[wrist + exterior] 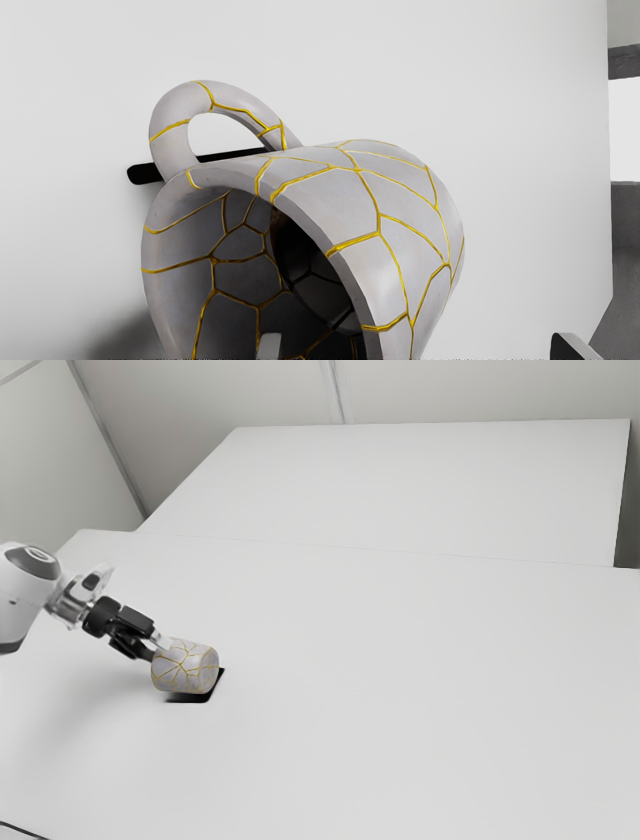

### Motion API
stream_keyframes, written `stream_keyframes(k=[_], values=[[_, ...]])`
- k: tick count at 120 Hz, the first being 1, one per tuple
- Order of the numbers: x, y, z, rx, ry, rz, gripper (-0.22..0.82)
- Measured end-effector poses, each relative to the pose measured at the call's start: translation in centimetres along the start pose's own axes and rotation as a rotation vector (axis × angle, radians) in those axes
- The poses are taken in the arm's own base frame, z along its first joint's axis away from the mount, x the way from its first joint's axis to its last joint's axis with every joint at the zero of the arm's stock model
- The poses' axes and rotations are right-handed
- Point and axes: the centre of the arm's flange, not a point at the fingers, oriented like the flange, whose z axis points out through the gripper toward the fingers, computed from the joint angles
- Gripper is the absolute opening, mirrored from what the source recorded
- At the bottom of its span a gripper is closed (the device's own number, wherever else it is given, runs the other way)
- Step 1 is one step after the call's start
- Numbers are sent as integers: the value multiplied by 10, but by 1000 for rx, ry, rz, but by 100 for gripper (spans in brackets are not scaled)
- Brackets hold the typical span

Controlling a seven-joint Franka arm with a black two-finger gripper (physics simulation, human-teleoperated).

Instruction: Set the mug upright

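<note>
The mug (187, 668), pale with gold crack lines, lies on its side on the white table, mouth facing the gripper. My gripper (156, 647) is at the mug's mouth end, coming down at a slant. In the wrist view the mug (400, 210) shows its open mouth and its handle (167, 120), which sticks out to one side. The gripper (415, 346) stands open with widely parted fingertips: one appears within the mouth opening, the other beyond the outer wall. Contact between the fingers and the mug cannot be made out.
The white table (400, 690) extends around the mug, with a flat black object showing from under the mug. Farther back is another white surface (400, 490) below pale walls. A thin dark cable (22, 830) lies at the exterior view's lower left corner.
</note>
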Motion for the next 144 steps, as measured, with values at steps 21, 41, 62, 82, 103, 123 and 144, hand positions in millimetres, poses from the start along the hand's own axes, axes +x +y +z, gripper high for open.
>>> stream_keyframes(k=[21, 41, 62, 82, 103, 123, 144], values=[[-5, -5, 13, -88, -17, -20, 43], [-3, -11, 9, -117, -6, -21, 28], [2, -14, 18, -149, -8, -21, 10], [6, -11, 20, -160, -4, -14, -6], [9, -6, 21, -159, -3, -7, -14], [15, 13, 20, -133, -18, 31, -16], [29, 51, 20, -10, -78, 133, -17]])
